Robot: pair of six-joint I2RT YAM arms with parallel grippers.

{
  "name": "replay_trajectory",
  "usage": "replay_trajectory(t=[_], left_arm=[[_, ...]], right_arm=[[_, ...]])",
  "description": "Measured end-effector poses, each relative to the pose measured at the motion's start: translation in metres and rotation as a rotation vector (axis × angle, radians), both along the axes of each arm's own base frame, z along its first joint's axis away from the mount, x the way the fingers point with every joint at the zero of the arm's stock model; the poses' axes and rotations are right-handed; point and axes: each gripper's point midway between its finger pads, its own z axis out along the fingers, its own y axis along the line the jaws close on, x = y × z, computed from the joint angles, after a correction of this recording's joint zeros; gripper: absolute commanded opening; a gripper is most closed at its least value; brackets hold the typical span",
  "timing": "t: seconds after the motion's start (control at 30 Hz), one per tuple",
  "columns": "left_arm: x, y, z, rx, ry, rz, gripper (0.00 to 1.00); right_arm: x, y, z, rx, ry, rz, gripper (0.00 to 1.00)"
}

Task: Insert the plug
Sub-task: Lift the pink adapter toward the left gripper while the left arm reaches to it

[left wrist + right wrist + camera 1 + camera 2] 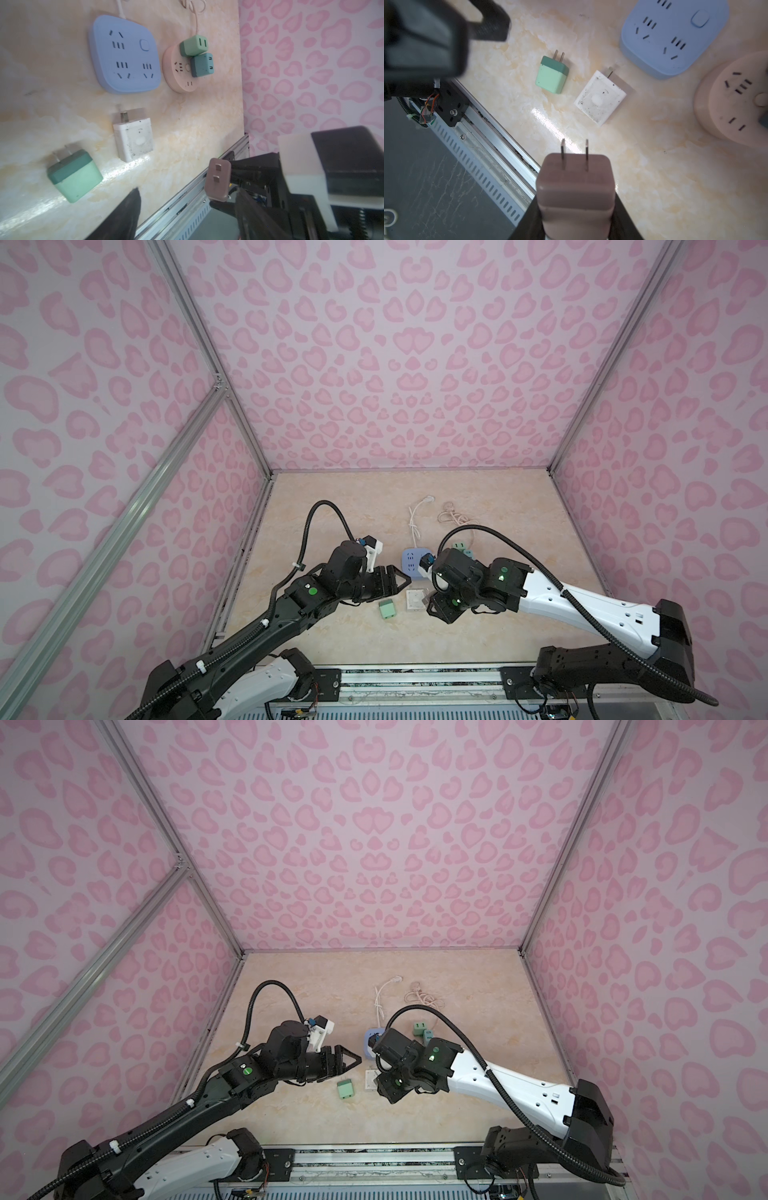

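Observation:
My right gripper (576, 218) is shut on a mauve-brown plug (575, 187), whose two metal prongs point out over the marble tabletop. In the left wrist view the same plug (217, 181) hangs in the air between the right gripper's black fingers (249, 172). A blue square power strip (675, 37) (124, 56) lies flat with all its sockets free. Beside it sits a round pink power strip (733, 99) (180, 76). My left gripper (187, 216) (401, 578) hovers open and empty to the left of the blue strip (411, 562).
A loose green plug (552, 74) (387, 609) and a dirty white plug (600, 97) (415, 599) lie on the table near the front. Two green adapters (193, 45) (202, 64) sit in the pink strip. A metal rail (500, 137) runs along the table's front edge.

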Motion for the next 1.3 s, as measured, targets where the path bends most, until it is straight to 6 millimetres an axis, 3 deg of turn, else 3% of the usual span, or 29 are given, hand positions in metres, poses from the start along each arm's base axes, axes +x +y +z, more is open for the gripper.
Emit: replay_trajectory(t=[0.23,0.7,1.23,1.3], left_arm=[[-0.008,-0.017,0.008,-0.067,0.019,-0.063,0.69],[-0.018,-0.032,0.003,-0.077,0.049,-0.120,0.65],[-0.027,-0.048,0.006,-0.097,0.046,-0.175,0.37],[-0.028,-0.049,0.007,-0.101,0.045,-0.178,0.27]], right_arm=[[0.002,0.005,0.009,0.025,-0.025,0.020,0.30],[0.008,0.012,0.022,0.048,-0.058,0.031,0.30],[0.001,0.017,0.028,0.039,-0.056,0.084,0.30],[0.002,0.017,0.028,0.040,-0.056,0.084,0.30]])
